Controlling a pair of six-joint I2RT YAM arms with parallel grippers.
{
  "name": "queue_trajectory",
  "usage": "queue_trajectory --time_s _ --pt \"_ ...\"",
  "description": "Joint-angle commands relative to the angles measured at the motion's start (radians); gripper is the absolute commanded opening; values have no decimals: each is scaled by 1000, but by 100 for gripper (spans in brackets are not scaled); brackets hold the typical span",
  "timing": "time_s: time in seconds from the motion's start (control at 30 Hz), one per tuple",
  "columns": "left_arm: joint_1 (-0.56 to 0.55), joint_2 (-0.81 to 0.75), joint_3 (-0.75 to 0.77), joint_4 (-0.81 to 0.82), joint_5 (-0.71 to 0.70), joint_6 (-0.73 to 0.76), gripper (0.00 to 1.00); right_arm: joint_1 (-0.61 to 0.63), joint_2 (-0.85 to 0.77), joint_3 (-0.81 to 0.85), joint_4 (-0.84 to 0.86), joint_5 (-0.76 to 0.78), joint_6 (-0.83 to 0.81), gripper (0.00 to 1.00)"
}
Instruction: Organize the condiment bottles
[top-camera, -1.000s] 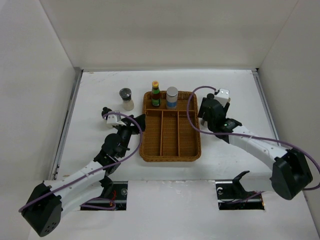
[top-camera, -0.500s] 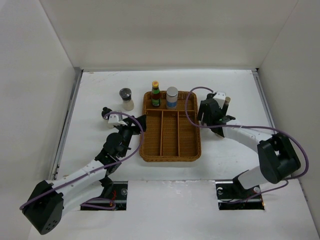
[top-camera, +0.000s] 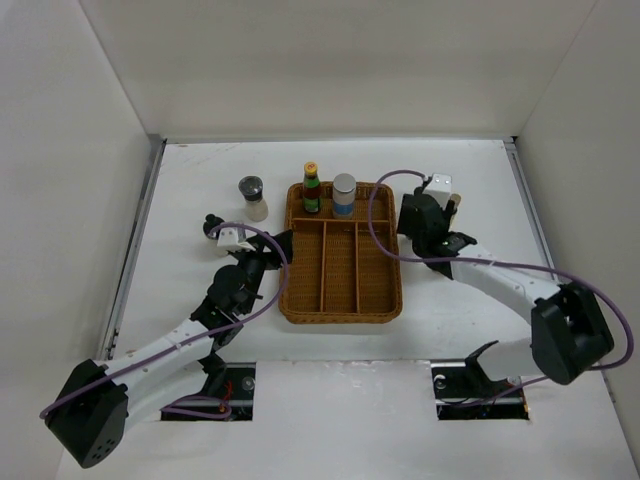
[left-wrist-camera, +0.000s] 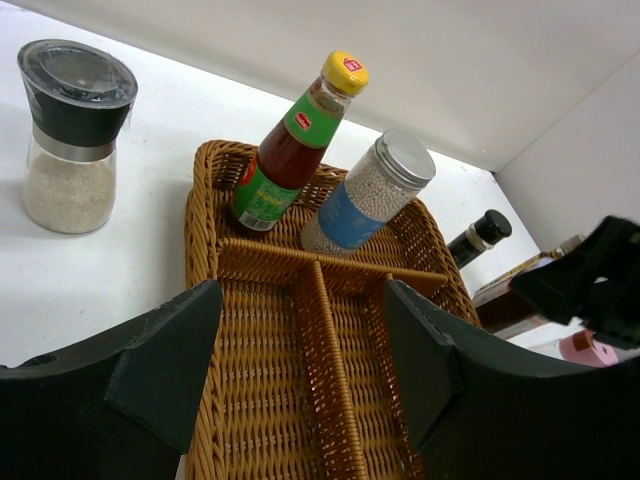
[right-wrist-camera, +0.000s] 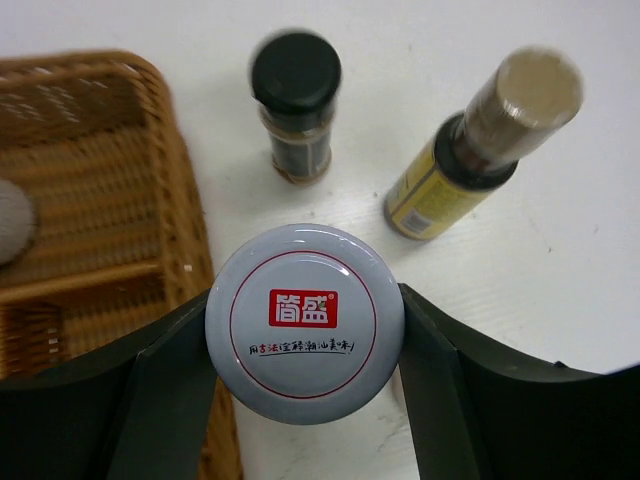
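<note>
Top external shows a white table (top-camera: 200, 180) between white walls (top-camera: 330, 60).

the tray (left-wrist-camera: 300, 400) is woven wicker, brown, rough and ribbed, with a faint sheen. the sauce bottle (left-wrist-camera: 285, 160) is clear and glossy, with a shiny printed label and a smooth yellow plastic cap. the jar (left-wrist-camera: 355, 200) is clear too, with a blue label and a ribbed, metal-looking grey lid of dull shine. the grinder (left-wrist-camera: 70, 150) has a clear glassy body, a silvery band and a glossy black plastic head. the table (left-wrist-camera: 120, 280) is white and matt. the left fingers (left-wrist-camera: 170, 360) and right fingers (right-wrist-camera: 170, 390) look like matt black plastic. the white lid (right-wrist-camera: 305, 322) is smooth and glossy, with a printed red mark. the small bottle (right-wrist-camera: 296, 105) has a smooth black cap. the yellow-labelled bottle (right-wrist-camera: 425, 205) is blurred, its cap tan and dull.
</note>
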Motion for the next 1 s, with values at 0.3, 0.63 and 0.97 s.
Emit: queue_trajectory --time_s 0.3,0.63,0.97 --pt "19 -21 -13 37 6 -22 65 75 57 276 230 -113 -71 52" --pt "78 -86 -19 2 49 -66 65 75 249 323 328 -215 -43 52" --pt "104 -101 24 -97 29 -75 64 65 357 332 342 -175 -40 60"
